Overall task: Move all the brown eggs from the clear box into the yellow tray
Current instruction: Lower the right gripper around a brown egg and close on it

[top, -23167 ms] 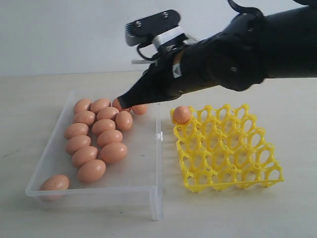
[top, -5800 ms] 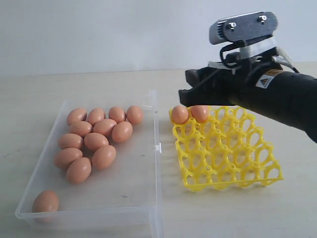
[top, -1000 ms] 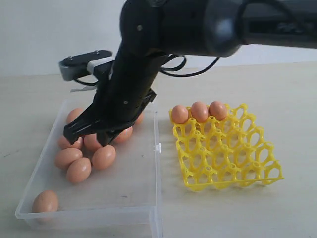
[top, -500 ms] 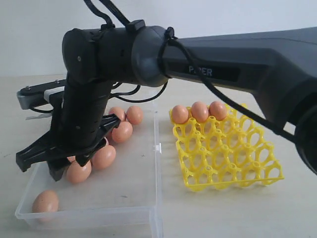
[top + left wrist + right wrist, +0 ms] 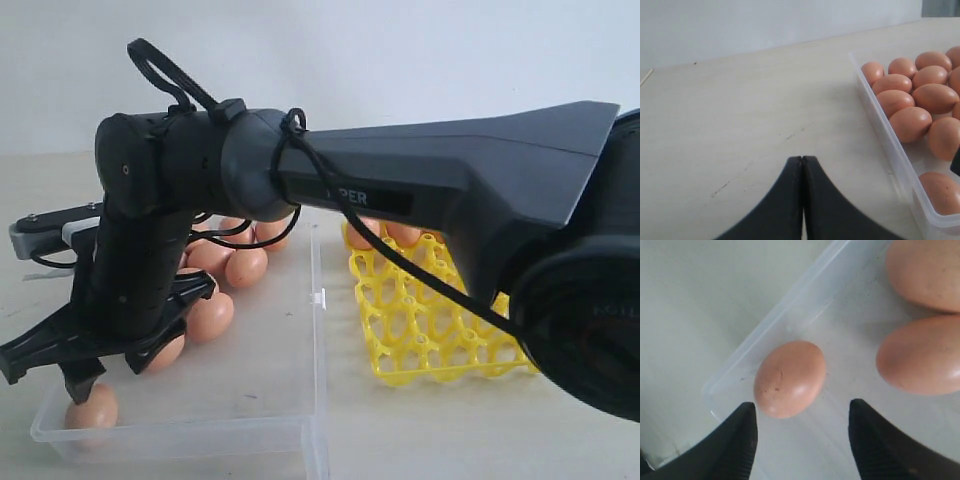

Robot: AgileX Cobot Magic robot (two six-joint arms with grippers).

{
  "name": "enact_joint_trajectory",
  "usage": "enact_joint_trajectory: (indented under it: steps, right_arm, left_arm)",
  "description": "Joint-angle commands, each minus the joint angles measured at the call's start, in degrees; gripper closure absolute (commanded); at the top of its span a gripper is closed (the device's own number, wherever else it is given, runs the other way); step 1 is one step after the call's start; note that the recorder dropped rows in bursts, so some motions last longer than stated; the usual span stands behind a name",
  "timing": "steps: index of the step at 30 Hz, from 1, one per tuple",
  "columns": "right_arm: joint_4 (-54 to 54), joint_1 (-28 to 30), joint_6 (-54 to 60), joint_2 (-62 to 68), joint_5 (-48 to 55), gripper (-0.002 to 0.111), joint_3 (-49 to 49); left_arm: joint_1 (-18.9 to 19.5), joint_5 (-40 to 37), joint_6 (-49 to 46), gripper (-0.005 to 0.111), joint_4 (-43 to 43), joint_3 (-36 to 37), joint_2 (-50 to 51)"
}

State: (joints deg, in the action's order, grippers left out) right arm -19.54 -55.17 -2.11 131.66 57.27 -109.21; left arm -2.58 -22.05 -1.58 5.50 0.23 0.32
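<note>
Outside the clear box (image 5: 883, 131) the left gripper (image 5: 802, 165) is hanging pressed together, while the right gripper (image 5: 45, 372), jaws spread, is hovering above the lone brown egg (image 5: 92, 407) in the box's near-left corner, long axis slanting across their gap.

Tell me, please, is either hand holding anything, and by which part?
Nothing: the right hand hangs open over a lone brown egg; the left hand is shut, empty.

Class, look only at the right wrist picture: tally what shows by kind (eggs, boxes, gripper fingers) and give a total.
brown eggs: 3
clear box: 1
right gripper's fingers: 2
total: 6
</note>
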Motion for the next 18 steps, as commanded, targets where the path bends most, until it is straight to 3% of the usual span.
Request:
enact_joint_trajectory:
  steps: [1, 18]
  right_arm:
    - [-0.8, -0.1, -0.1, 0.1, -3.7, 0.054, -0.5]
    - [-3.6, -0.1, -0.1, 4.7, -8.2, 0.054, -0.5]
  left_arm:
    - [-0.3, 0.4, 0.3, 0.107, -0.1, -0.2, -0.3]
    - [-0.3, 0.4, 0.3, 0.107, -0.1, -0.2, -0.3]
